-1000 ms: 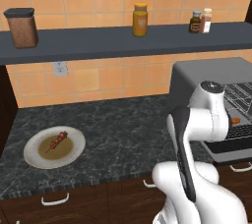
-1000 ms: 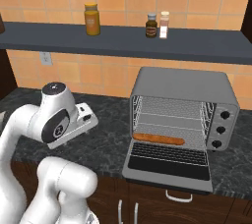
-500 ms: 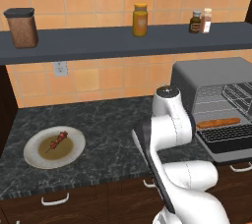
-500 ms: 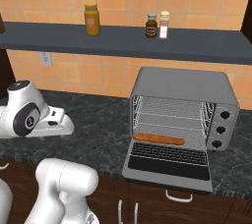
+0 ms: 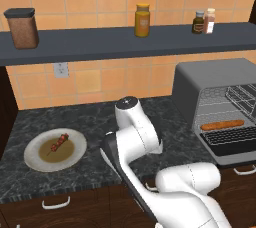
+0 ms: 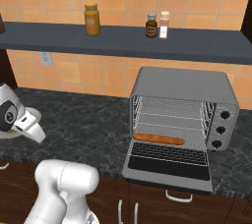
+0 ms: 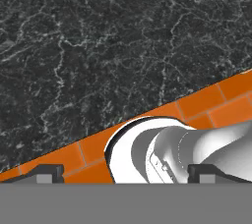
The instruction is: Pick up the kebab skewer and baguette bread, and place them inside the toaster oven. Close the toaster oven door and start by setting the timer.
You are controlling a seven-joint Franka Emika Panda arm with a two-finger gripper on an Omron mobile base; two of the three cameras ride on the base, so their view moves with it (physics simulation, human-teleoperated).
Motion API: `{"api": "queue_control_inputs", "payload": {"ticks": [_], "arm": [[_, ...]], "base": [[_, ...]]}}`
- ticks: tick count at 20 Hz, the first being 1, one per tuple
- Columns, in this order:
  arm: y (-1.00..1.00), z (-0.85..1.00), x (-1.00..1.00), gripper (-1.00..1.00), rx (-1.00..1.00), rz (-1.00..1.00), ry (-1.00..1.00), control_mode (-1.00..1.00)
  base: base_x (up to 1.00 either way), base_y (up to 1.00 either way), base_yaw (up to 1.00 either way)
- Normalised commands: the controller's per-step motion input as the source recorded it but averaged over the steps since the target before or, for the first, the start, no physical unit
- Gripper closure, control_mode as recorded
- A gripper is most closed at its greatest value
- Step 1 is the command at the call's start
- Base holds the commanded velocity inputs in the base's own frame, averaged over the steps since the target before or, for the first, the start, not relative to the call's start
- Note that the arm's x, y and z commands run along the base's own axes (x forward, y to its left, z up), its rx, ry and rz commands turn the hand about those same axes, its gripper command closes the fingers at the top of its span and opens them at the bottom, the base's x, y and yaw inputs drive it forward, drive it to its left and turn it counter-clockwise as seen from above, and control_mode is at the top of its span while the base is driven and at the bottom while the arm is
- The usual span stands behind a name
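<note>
Jaws wide apart, nothing between them: in the hand view the gripper (image 7: 125, 173) shows its two dark fingertips (image 7: 45, 173) well separated, looking down over dark marbled desk (image 7: 98, 46) and orange tiled floor (image 7: 206, 105). Over on the left base view, the white arm (image 5: 137, 132) is folded low over the middle of the desk, near its front edge.

Now the kebab skewer (image 5: 58, 142) — it lies on the round plate (image 5: 40, 159) toward the desk's left end, near the front edge, red and brown chunks on a thin stick, well apart from the arm.

And the baguette bread (image 6: 158, 138) is inside the toaster oven (image 6: 184, 88), lying crosswise along the front of the rack. From the left base view the same loaf (image 5: 222, 124) shows in the oven's open mouth. The toaster oven door (image 6: 170, 164) hangs dropped flat, reaching out past the desk's front edge. Three dark knobs (image 6: 220, 129) run down the oven's right side. The oven itself sits at the desk's right end, against the wall.

Up above, a dark shelf (image 6: 123, 41) carries an orange jar (image 6: 91, 19) and two small bottles (image 6: 157, 25), with a brown canister (image 5: 22, 27) at its left end.
</note>
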Motion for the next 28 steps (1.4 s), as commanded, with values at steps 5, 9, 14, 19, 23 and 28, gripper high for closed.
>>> {"api": "queue_control_inputs", "payload": {"ticks": [5,9,14,19,23,28], "arm": [[1.0,0.0,0.87,-1.0,0.03,-0.01,0.04,-1.0],[1.0,0.0,0.93,-1.0,0.05,0.01,0.07,-1.0],[1.0,-0.1,0.74,-1.0,0.17,0.02,0.09,-1.0],[0.9,-0.27,0.53,-1.0,0.08,-0.02,0.08,-1.0],[0.86,-0.37,0.19,-1.0,0.0,-0.09,0.03,-1.0],[0.5,-0.06,0.37,-1.0,0.0,-0.17,0.06,-1.0]], "base": [[0.0,0.0,0.0],[0.0,0.0,0.0],[0.0,0.0,0.0],[0.0,0.0,0.0],[0.0,0.0,0.0],[0.0,0.0,0.0]]}}
